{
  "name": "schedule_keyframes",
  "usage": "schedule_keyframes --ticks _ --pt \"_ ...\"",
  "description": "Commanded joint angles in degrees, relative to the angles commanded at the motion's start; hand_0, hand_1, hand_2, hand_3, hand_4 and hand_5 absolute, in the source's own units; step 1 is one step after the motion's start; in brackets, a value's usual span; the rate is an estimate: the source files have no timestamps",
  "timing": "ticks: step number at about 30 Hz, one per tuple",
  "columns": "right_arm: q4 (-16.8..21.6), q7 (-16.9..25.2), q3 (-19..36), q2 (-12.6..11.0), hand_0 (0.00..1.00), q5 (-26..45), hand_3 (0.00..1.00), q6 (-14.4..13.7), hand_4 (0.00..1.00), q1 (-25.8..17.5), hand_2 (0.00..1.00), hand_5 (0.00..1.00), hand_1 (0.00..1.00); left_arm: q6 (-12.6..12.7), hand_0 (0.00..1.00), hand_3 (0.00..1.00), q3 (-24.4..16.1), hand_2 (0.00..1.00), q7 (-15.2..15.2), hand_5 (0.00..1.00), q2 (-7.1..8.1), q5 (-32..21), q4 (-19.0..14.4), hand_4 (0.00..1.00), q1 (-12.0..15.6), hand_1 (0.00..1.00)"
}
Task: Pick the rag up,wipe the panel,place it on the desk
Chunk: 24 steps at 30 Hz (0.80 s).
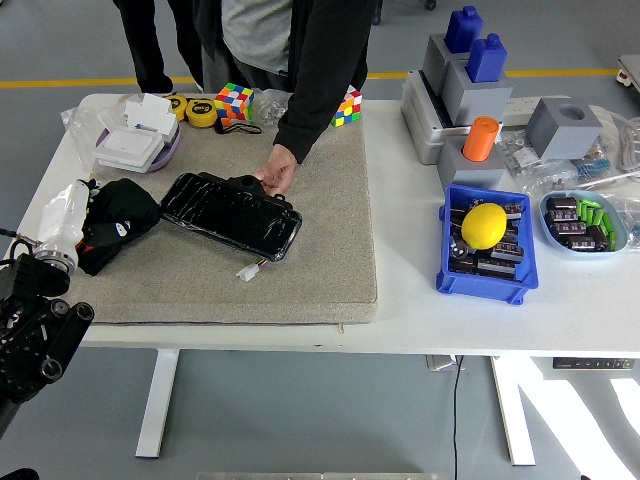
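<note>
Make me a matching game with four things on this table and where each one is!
Things:
1. rag
2. panel
3. yellow ball
4. orange cylinder

Places:
A. in the blue bin
B. on the grey block
C. in the robot's left hand
D. under a person's hand, mid-mat

Pairs: 1-C, 2-D, 3-A, 4-B

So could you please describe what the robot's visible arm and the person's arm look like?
The left arm is black, built of chunky jointed segments with round silver bolt heads, and a black cable loops along it. The left robot hand wears a white casing above a metallic wrist ring. The person's arm is covered by a long black sleeve down to the wrist, over a grey top.
</note>
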Motion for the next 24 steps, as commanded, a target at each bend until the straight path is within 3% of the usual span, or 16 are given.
schedule_keyframes --ticks 1,6,7,12,13,14,20,22,24 --pt "-0.01 0.00 0.03 0.01 0.590 -0.03 0.521 0.00 0.913 0.01 0.479 0.363 0.565 -0.09 0.644 0.689 -0.10 0.763 0.26 0.146 0.04 0.09 -0.01 0.887 0.00 0.751" --pt "-0.09 -0.04 0.35 0.10 0.590 -0.27 0.521 0.05 0.913 -0.14 0.479 0.363 0.565 -1.61 0.644 0.689 -0.19 0.763 2.99 0.146 0.35 1.70 -0.32 0.887 -0.15 0.751" --pt "-0.09 -0.03 0.41 0.10 0.590 -0.26 0.521 0.06 0.913 -0.14 0.479 0.363 0.564 -1.96 0.837 0.930 -0.21 0.952 3.42 0.313 0.38 1.76 -0.32 0.998 -0.21 0.929" --pt "0.02 -0.02 0.31 0.07 0.590 -0.14 0.521 0.13 0.913 -0.04 0.479 0.363 0.564 -3.31 0.837 0.930 -0.99 0.952 5.14 0.313 0.39 0.59 -1.16 0.998 0.08 0.929" --pt "0.04 -0.01 0.29 0.07 0.590 -0.11 0.521 0.15 0.913 -0.04 0.479 0.363 0.565 -3.72 0.888 0.998 -1.22 0.998 5.52 0.345 0.44 0.30 -1.77 0.998 0.25 0.989" --pt "0.05 -0.01 0.24 0.06 0.590 -0.11 0.521 0.17 0.913 -0.05 0.479 0.363 0.565 -4.03 0.888 0.998 -1.41 0.998 5.75 0.345 0.51 0.12 -2.51 0.998 0.46 0.989" --pt "-0.01 -0.01 0.43 0.06 0.591 -0.29 0.521 0.23 0.912 -0.16 0.478 0.361 0.565 -7.43 0.914 0.998 -2.07 0.998 9.34 0.338 1.26 0.27 -7.61 0.998 1.28 0.998" --pt "0.05 0.01 0.46 0.11 0.591 -0.24 0.521 0.25 0.912 -0.10 0.478 0.361 0.565 -9.60 0.914 0.998 -2.95 0.998 11.05 0.338 1.54 -1.13 -10.50 0.998 2.29 0.998" --pt "0.05 0.02 0.44 0.10 0.591 -0.23 0.521 0.25 0.912 -0.08 0.478 0.361 0.565 -10.24 0.914 0.998 -3.77 0.998 10.90 0.338 1.67 -4.11 -13.58 0.998 3.37 0.998"
